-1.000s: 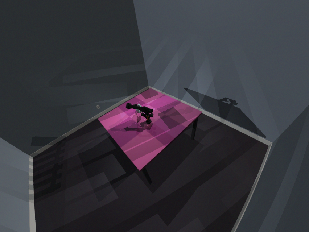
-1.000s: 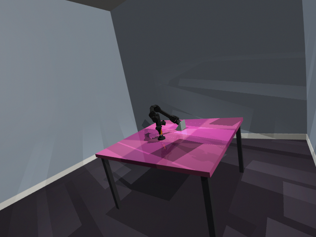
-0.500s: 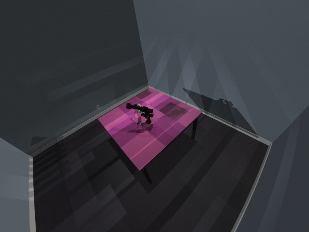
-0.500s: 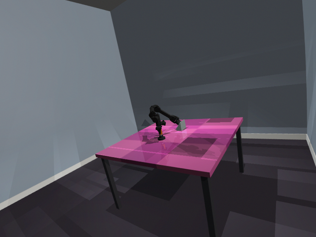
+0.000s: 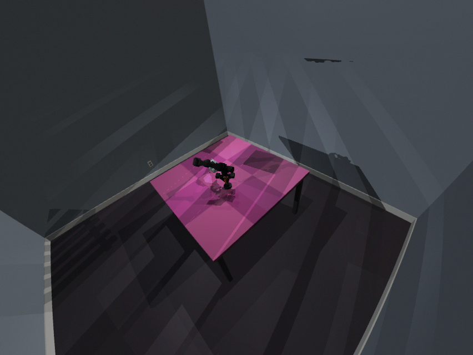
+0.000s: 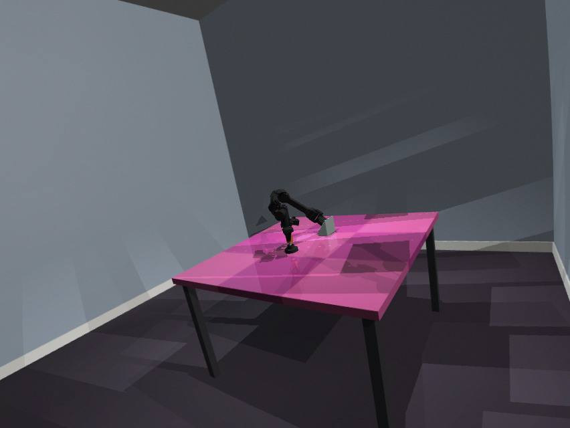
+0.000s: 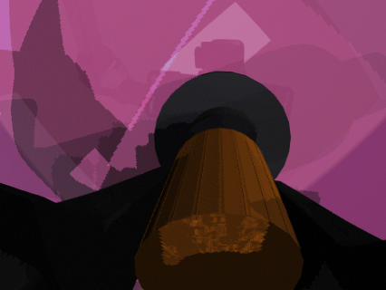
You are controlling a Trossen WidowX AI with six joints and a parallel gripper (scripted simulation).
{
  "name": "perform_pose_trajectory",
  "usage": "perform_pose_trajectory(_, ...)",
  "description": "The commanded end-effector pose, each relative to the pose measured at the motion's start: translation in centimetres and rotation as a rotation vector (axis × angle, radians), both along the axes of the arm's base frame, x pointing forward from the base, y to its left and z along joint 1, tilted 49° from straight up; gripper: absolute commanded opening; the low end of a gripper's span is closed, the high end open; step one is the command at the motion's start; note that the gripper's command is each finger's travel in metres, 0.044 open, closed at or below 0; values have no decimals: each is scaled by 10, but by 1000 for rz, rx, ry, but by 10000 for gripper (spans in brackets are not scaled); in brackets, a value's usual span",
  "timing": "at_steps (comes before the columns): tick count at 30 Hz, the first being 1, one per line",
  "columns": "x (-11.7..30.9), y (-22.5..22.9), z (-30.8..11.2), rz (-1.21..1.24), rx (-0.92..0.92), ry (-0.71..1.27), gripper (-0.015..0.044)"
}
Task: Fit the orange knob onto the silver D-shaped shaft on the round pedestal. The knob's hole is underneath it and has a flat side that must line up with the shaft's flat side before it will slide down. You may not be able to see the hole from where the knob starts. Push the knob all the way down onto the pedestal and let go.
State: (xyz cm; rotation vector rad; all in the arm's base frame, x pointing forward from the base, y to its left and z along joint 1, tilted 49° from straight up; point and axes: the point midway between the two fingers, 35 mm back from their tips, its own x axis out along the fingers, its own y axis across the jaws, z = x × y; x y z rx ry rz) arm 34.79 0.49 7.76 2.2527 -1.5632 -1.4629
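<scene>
The orange knob [image 7: 222,181] [image 6: 290,239] is a ribbed, upright, tapering cylinder. In the wrist view it fills the lower middle, and it shows small in the top view [image 5: 226,180]. My gripper [image 7: 219,185] [image 6: 290,238] [image 5: 226,179] is shut on it, one dark finger on each side. The round dark pedestal [image 7: 181,101] [image 6: 290,249] [image 5: 227,186] stands on the table directly below the knob, its raised centre partly covered by the knob. The silver shaft is hidden. Whether the knob's underside touches the pedestal, and how the flat sides are turned, cannot be seen.
The pink table [image 5: 214,237] [image 6: 331,294] bears the arm and the pedestal. The arm's grey wedge-shaped base [image 6: 327,226] stands behind the pedestal in the exterior view. Shadows and reflections lie across the table top.
</scene>
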Motion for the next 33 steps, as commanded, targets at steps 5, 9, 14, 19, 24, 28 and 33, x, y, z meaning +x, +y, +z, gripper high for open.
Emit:
perform_pose_trajectory(5,0,0,-2,20,-2,17,0)
perform_pose_trajectory(9,0,-2,-2,20,-2,17,0)
perform_pose_trajectory(14,0,-2,-2,20,-2,17,0)
perform_pose_trajectory(19,0,-3,-2,20,-2,17,0)
perform_pose_trajectory(24,1,0,0,20,-2,17,0)
perform_pose_trajectory(28,2,1,1,37,-3,36,0)
perform_pose_trajectory(33,4,2,1,152,-12,165,0)
